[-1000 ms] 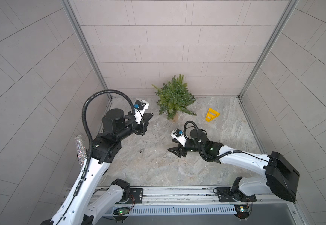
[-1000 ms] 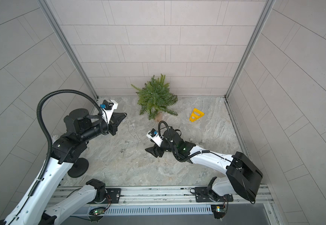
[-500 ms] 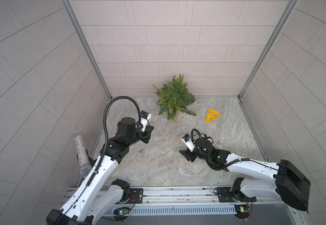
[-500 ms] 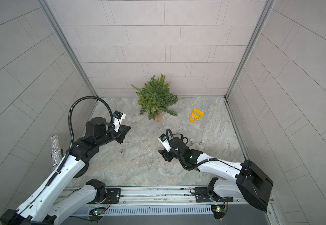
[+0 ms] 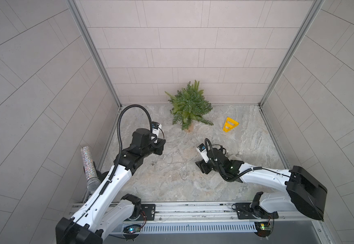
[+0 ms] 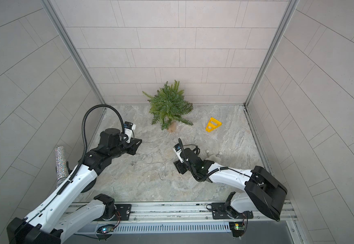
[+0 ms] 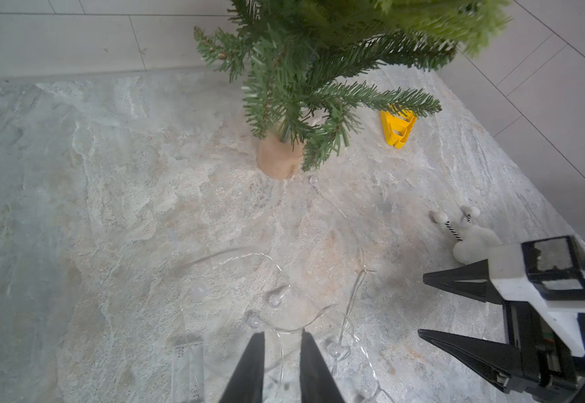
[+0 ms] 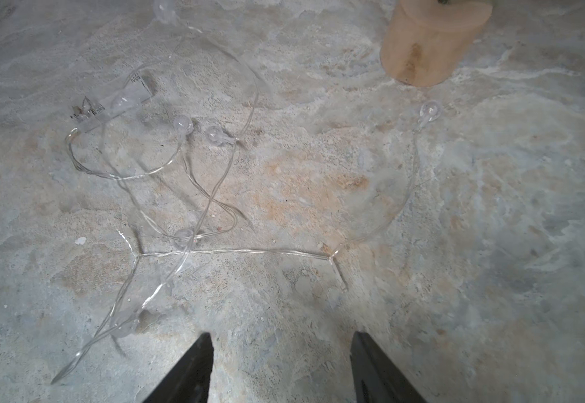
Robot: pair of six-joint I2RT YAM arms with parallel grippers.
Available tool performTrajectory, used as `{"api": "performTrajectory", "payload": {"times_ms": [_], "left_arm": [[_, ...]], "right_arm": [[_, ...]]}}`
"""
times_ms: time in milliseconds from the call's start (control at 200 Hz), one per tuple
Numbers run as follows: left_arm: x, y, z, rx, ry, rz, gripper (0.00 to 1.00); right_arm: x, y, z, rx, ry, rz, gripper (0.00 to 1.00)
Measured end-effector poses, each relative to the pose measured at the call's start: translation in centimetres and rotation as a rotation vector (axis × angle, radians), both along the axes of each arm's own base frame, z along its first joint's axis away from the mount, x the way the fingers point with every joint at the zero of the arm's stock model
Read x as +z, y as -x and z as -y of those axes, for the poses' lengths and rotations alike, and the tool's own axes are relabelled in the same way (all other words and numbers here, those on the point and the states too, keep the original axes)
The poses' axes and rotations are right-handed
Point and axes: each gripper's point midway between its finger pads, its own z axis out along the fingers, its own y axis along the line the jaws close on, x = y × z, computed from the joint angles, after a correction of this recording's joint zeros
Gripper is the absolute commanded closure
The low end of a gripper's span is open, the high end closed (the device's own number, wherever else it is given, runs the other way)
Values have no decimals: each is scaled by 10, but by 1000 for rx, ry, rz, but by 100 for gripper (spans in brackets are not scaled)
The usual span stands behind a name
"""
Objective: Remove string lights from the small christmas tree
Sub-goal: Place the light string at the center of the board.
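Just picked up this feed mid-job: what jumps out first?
The green tree standing at the back wall, no wire seen on its branches. The string lights lie tangled on the table in front of it, between the left gripper and right gripper, both open.

Loose string lights (image 8: 183, 234) beside tree base (image 8: 430, 45)

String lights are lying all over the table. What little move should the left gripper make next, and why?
Probably open the left gripper wider and lift it straight up. The string lights lie loose on the table, none that I can see on the small christmas tree, and a strand runs between the slightly parted jaws, so rising clear should avoid dragging it.
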Motion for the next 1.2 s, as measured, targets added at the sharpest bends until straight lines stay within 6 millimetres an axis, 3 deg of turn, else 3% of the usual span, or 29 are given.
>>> {"api": "performTrajectory", "payload": {"times_ms": [110,310,540,696,966,1201], "left_arm": [[-9,4,-9,46,-19,-30,62],[-2,7,-29,143,-51,-3,59],[4,3,-51,246,-57,7,58],[4,0,-64,298,-39,-1,58],[5,0,-65,298,-28,-1,58],[5,-1,-66,299,-28,-2,58]], "right_arm": [[0,-8,-3,-45,-11,-27,36],[-2,-19,-19,-98,-67,-109,40],[-25,-26,-31,-134,-50,-185,42],[-33,-39,-25,-212,-8,-180,49],[-24,-59,-14,-333,32,-180,43],[-53,-55,-3,-374,128,-255,45]]}}
